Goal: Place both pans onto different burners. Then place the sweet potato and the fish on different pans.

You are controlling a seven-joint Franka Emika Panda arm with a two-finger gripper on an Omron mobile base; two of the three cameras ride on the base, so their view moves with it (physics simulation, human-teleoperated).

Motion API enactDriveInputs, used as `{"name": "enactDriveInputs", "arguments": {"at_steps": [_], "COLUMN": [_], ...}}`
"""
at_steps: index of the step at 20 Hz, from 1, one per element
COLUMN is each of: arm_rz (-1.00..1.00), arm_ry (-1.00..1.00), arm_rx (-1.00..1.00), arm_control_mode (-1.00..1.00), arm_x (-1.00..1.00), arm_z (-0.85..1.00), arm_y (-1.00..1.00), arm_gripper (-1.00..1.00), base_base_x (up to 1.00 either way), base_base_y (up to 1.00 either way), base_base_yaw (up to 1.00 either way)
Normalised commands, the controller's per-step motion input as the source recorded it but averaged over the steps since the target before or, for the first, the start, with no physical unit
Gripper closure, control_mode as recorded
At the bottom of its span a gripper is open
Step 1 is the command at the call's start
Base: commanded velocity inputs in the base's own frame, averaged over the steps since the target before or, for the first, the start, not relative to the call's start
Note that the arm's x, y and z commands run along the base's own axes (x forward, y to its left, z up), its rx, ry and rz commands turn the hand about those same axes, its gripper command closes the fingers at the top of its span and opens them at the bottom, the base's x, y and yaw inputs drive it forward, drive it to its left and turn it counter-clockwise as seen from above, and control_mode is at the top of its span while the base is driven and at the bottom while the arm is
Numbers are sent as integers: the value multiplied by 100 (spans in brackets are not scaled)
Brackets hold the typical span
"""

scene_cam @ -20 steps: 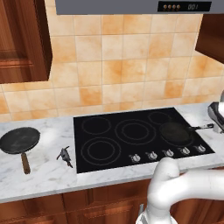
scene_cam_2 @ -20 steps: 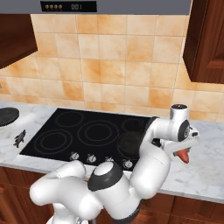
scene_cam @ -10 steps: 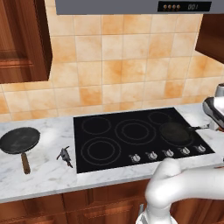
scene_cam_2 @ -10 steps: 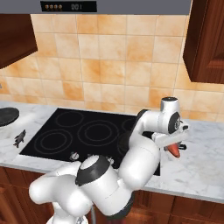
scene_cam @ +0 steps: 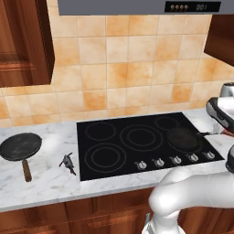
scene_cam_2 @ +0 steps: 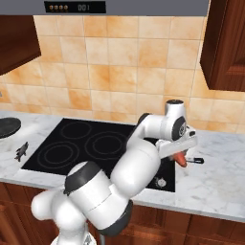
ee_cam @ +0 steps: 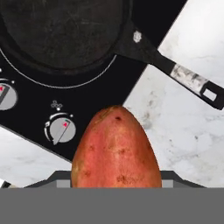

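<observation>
From where I stand, the sweet potato [ee_cam: 116,146] is clamped in the claw [scene_cam_2: 181,157], filling the lower middle of the hand view; in the right base view it shows as an orange tip at the right centre, held above the cooktop's [scene_cam_2: 72,143] right edge. 1 pan with the thin dark handle [ee_cam: 61,30] sits on a burner [scene_cam: 183,139] at the right of the cooktop, seen at the top of the hand view with its handle running toward the right edge. The other pan, with the wooden handle [scene_cam: 20,147], lies on the marble counter [scene_cam: 45,180] at the left of the left base view, off the cooktop, and the fish [scene_cam: 67,162] lies just beside the cooktop's left edge, near that pan.

So I judge the step in hand is carrying the sweet potato to the pan on the burner, though only 1 of the 2 pans is placed. The next move calls for bringing the potato over the pan's middle, lowering it close, then letting go so it does not roll toward the knobs [ee_cam: 60,129].
</observation>
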Motion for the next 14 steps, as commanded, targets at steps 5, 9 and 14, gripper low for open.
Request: {"name": "enactDriveInputs", "arguments": {"at_steps": [5, 9, 14], "arm_rz": [8, 8, 6], "arm_ry": [0, 0, 0], "arm_rx": [14, 16, 12], "arm_control_mode": [-100, -100, -100], "arm_x": [0, 0, 0], "arm_z": [13, 9, 3], "arm_y": [37, 35, 42], "arm_gripper": [100, 100, 100], "base_base_x": [0, 0, 0], "base_base_y": [0, 0, 0], "base_base_yaw": [0, 0, 0]}}
